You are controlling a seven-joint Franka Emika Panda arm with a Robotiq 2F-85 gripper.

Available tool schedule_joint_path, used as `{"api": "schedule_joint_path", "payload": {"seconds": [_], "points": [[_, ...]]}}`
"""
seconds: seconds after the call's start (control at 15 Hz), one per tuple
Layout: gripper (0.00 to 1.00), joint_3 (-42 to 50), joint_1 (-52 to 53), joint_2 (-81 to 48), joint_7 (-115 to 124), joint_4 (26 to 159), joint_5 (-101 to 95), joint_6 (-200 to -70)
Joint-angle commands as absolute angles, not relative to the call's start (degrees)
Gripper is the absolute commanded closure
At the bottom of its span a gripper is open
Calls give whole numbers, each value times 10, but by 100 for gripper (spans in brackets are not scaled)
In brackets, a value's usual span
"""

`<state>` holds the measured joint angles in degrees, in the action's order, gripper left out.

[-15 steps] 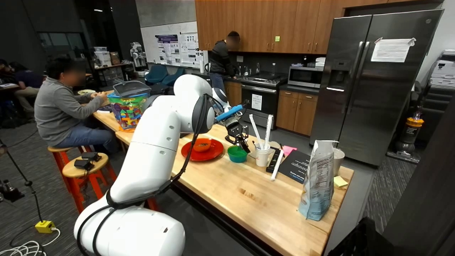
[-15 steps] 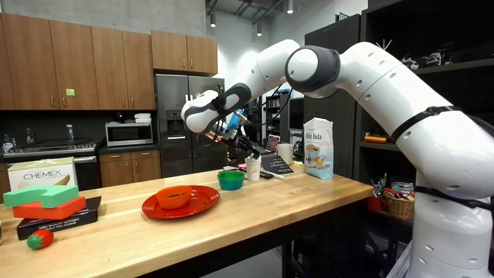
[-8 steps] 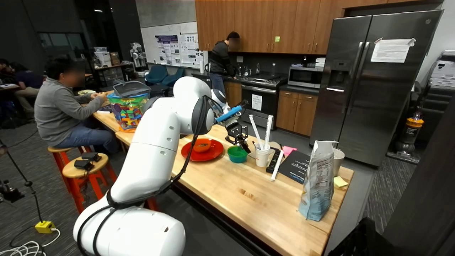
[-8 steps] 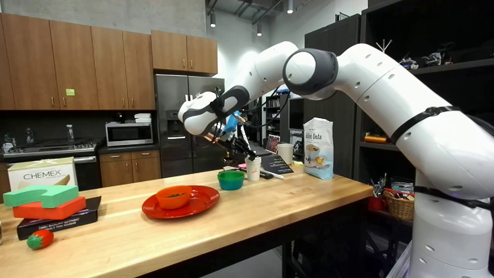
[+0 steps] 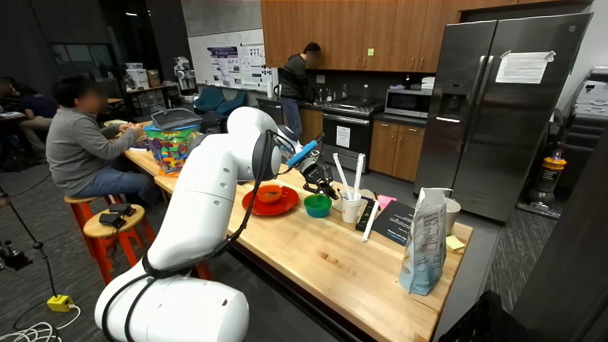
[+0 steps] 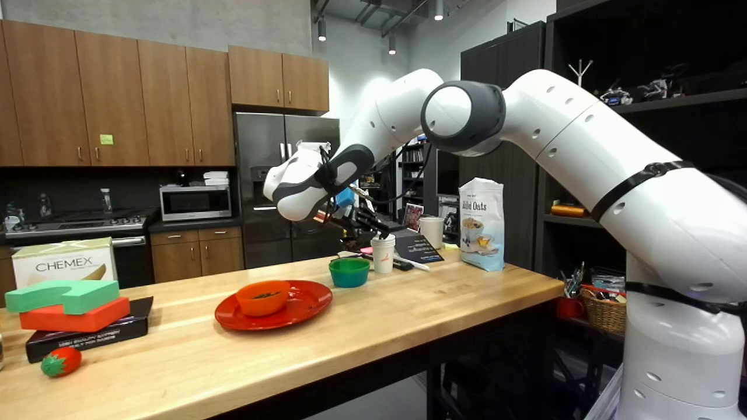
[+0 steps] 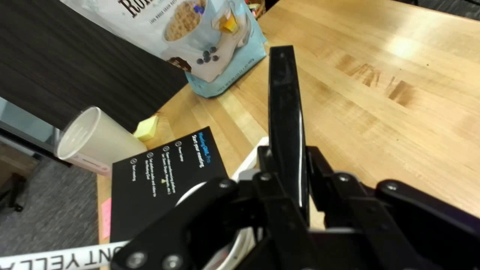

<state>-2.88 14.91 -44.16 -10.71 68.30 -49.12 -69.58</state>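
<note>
Where pincer [image 7: 288,154] grips, black stick [image 7: 285,101], slanting downward

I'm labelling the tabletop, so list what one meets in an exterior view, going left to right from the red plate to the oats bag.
In an exterior view: red plate with an orange bowl on it → green bowl → white paper cup → black printed card → oats bag.

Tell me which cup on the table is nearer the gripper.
The small white cup with white sticks in it, close by the gripper; the larger cup stands farther off, near the oats bag.
</note>
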Motion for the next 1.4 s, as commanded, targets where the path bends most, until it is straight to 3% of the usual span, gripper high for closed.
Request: {"api": "schedule_joint_path", "payload": {"seconds": [0.0, 1.33], "points": [[94, -15, 173, -444, -68, 684, -537, -658], [94, -33, 214, -483, -18, 724, -709, -517]]}}
